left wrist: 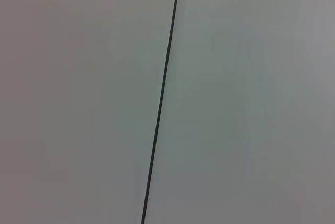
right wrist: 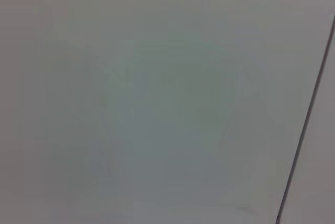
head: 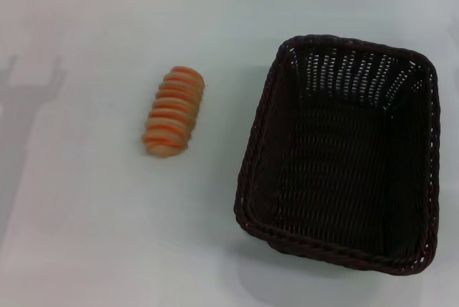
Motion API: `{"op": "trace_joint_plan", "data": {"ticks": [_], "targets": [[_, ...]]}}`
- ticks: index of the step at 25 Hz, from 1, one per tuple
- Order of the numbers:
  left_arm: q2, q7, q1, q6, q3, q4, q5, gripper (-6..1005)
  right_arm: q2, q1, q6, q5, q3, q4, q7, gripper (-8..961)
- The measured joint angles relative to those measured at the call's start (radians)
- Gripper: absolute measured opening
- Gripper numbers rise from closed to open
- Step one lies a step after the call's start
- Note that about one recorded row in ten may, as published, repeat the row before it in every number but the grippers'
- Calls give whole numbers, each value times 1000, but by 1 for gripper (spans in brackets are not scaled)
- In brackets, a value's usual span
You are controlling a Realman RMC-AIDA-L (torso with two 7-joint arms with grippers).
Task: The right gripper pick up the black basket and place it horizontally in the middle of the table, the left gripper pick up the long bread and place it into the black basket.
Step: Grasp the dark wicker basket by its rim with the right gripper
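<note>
Black basket (head: 344,156), the biggest thing here, sits empty on the right side of the white table (head: 86,235) with its long axis running near to far, so by my reading it has not yet been picked up or laid crosswise in the middle. Long bread (head: 174,112) lies well apart to its left, untouched on the tabletop, so both steps are left to do. The left gripper's fingers are open, but the right gripper does not show in any view, so whether its fingers are released or clenched cannot be told, and no brand, label or writing is visible.
</note>
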Motion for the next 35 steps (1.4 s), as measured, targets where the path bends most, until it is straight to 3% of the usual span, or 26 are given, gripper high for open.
{"op": "trace_joint_plan", "data": {"ticks": [8, 12, 13, 14, 21, 29, 35], "targets": [[1, 0, 1, 18, 6, -11, 1, 842, 2, 6, 355, -3, 74, -167, 29, 823], [2, 0, 1, 19, 7, -12, 1, 842, 1, 12, 574, -4, 113, -284, 102, 824], [2, 0, 1, 19, 7, -12, 1, 843, 0, 19, 695, -5, 141, -341, 141, 824], [2, 0, 0, 20, 7, -12, 1, 843, 0, 19, 695, -5, 141, -341, 141, 823], [4, 0, -2, 21, 1, -15, 1, 843, -1, 51, 1050, -6, 209, -506, 288, 820], [5, 0, -5, 2, 5, -15, 1, 842, -1, 127, 1335, -38, 210, -554, 408, 818], [13, 0, -9, 1, 7, -21, 1, 842, 1, 127, 1438, -41, 147, -604, 499, 818]]}}
